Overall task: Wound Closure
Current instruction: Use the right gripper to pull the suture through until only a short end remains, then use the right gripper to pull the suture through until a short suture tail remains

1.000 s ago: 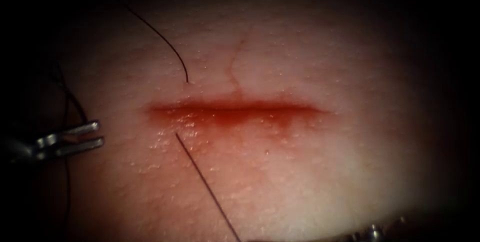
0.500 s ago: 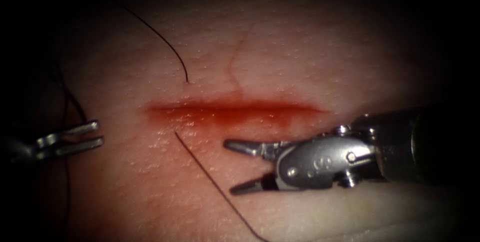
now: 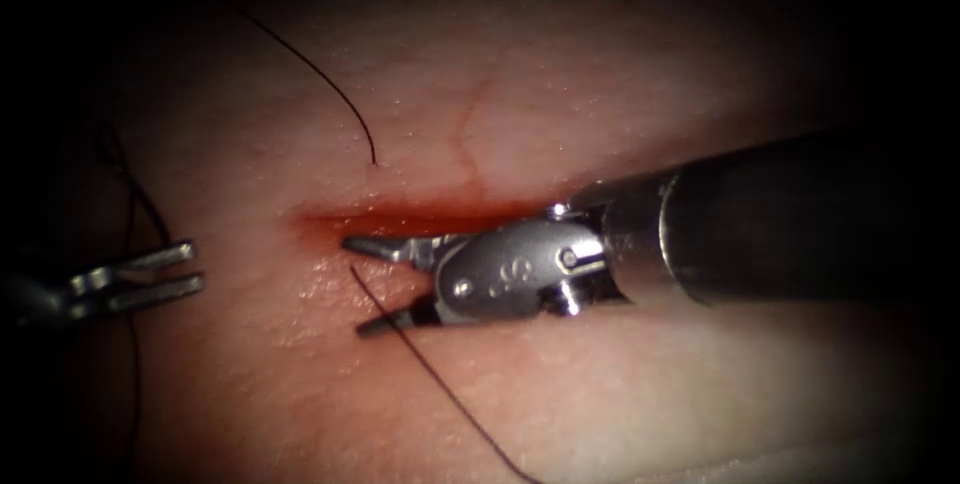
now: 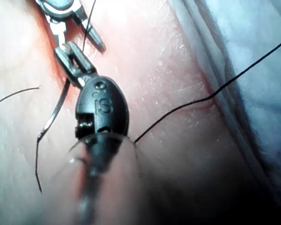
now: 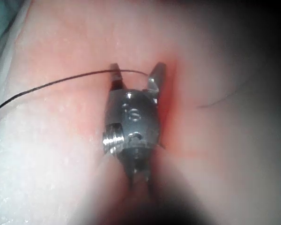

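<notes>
The cut point(image 3: 400, 214) runs across the tissue point(image 3: 600, 394), wet with red fluid. Thread point(image 3: 430, 374) comes out of the tissue just below the cut's left end and runs down and to the right. A second strand point(image 3: 320, 74) rises from just above that end. My right tool point(image 3: 352, 286) is open, its jaws straddling the lower strand without gripping it; the right wrist view shows thread point(image 5: 61, 82) lying across the open jaws point(image 5: 136, 70). Far left of the cut, my left tool point(image 3: 198, 267) is still. Its jaws point(image 4: 65, 49) hold the dark curved needle point(image 4: 56, 108), which is out of the tissue.
Loose loops of thread point(image 3: 130, 204) hang around the left tool. A pale blue cloth point(image 4: 271, 70) lies beyond the tissue's edge, and a strand point(image 4: 215, 91) trails over that edge. The right tool's shaft point(image 3: 780, 224) covers the cut's right half.
The right tool came into view from the lower right and moved left along the cut, open, until its jaws straddled the lower strand. The left tool and needle stayed put.
</notes>
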Available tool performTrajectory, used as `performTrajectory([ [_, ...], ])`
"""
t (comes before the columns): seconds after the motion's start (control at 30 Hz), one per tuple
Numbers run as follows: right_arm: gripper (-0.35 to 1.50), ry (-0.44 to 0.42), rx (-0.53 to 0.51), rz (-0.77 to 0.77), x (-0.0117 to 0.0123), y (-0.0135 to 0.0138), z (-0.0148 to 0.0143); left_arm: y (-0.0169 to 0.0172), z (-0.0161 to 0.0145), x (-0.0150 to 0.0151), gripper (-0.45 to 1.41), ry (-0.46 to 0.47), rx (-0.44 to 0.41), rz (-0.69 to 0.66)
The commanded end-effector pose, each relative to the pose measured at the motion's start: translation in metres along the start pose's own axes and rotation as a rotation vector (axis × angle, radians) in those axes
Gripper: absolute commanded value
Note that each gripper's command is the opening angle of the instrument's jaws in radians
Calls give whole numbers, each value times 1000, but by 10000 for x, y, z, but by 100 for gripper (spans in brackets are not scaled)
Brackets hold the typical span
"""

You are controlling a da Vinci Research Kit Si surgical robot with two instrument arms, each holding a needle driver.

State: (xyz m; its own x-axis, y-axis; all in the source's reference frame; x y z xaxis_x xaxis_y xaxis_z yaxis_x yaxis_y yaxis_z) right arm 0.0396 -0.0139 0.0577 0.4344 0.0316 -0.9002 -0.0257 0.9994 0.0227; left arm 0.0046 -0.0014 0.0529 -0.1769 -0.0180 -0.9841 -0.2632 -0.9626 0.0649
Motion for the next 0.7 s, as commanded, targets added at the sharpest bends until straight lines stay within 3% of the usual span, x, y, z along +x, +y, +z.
performTrajectory([
  [0.03,69,2,-1,0,-1,0,9,1,6,-5,-45,1,0,1],
  [0.07,49,4,2,0,-1,0,8,1,6,-5,-45,1,0,1],
  [0.1,-5,-8,-12,9,-2,0,6,1,6,-5,-45,1,0,1],
  [0.13,-27,-13,-18,14,-3,-1,5,1,5,-5,-45,1,0,1],
  [0.17,-35,-14,-20,14,-3,-1,4,1,5,-5,-45,1,0,0],
  [0.53,-35,-21,-18,14,1,-12,-17,1,5,-5,-45,1,0,0],
  [0.7,-35,-31,-2,-2,10,-43,-56,1,6,-4,-45,1,0,0],
])
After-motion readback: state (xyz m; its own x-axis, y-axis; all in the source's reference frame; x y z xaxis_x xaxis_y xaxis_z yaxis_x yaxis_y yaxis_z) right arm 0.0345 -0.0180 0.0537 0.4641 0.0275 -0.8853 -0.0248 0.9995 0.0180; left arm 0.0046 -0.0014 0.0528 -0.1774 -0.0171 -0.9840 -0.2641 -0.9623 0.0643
